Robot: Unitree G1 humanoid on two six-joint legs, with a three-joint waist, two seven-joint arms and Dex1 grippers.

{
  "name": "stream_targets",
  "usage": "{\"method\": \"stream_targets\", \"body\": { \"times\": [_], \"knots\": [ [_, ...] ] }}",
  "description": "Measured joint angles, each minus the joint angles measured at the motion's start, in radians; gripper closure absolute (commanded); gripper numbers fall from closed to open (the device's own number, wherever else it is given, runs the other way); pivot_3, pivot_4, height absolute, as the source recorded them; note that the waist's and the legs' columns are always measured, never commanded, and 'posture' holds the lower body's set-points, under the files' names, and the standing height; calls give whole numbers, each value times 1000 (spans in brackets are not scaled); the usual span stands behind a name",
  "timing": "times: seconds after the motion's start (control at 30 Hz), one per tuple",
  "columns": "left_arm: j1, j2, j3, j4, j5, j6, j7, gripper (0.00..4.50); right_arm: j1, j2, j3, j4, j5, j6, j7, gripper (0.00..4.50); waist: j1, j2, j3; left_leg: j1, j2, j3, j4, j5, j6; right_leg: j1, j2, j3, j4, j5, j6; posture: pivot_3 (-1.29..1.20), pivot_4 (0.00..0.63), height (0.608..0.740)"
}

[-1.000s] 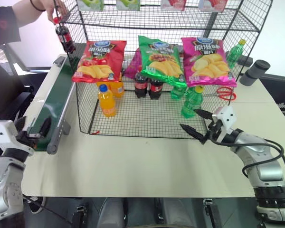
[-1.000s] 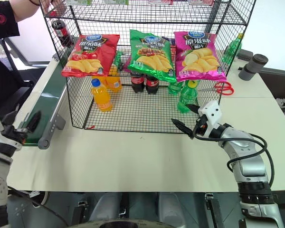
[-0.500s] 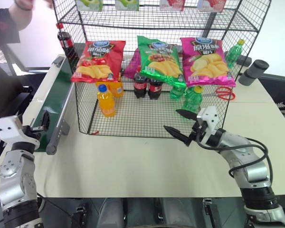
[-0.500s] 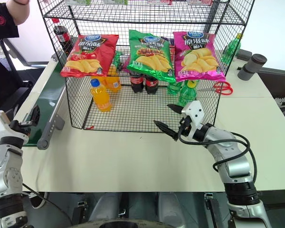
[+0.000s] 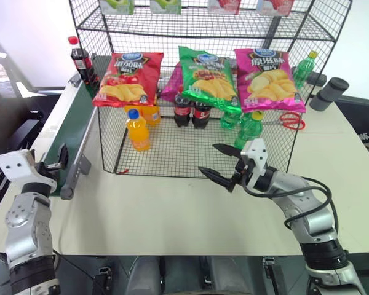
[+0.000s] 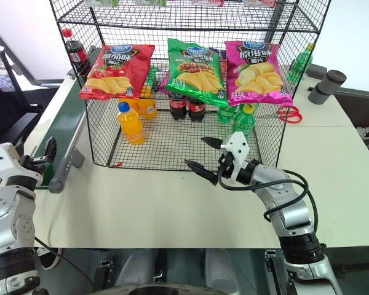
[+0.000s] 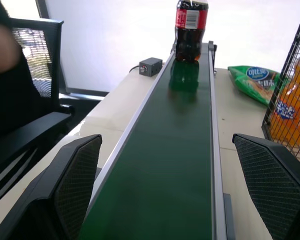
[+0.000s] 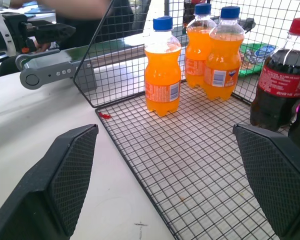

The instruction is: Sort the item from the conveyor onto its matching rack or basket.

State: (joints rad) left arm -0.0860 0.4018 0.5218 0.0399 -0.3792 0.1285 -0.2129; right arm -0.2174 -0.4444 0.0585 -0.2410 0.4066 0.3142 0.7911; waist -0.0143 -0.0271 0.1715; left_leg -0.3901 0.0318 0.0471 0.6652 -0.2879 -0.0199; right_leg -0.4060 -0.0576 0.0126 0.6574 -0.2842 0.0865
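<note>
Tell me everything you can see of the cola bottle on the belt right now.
The cola bottle is small, clear plastic, filled with dark brown liquid, with a red cap and red label. It stands upright at the far end of the belt, its base on the green surface, beside the rack's corner. Nothing grips it; the open left tool waits at the near end, far short of it.

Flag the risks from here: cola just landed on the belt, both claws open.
1. The cola bottle stands upright and tall at the far end of the conveyor; it may tip while riding.
2. The left claw waits open at the near end; a late close could let the bottle run off.
3. The right claw sits close to the rack front, so a swing toward the shelf might snag the wire mesh.
</note>
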Motion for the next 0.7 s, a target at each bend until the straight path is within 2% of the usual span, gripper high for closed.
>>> {"method": "stream_targets", "body": {
  "times": [0.33, 0.7],
  "knots": [
    [-11, -8, 0, 46, 50, -26, 56, 0, 3, 55, 22, 1, -36, -42, -38, 13, 0, 0, 0, 0, 0, 0, 0, 0, 0, 0, 0, 0, 0, 0, 0, 0, 150, 740],
    [-29, -8, 0, 76, 55, -37, 45, 0, 20, 72, 46, -32, -28, -16, -38, 13, 0, 0, 0, 0, 0, 0, 0, 0, 0, 0, -1, 0, 0, 0, 0, 0, 150, 740]
  ]
}}
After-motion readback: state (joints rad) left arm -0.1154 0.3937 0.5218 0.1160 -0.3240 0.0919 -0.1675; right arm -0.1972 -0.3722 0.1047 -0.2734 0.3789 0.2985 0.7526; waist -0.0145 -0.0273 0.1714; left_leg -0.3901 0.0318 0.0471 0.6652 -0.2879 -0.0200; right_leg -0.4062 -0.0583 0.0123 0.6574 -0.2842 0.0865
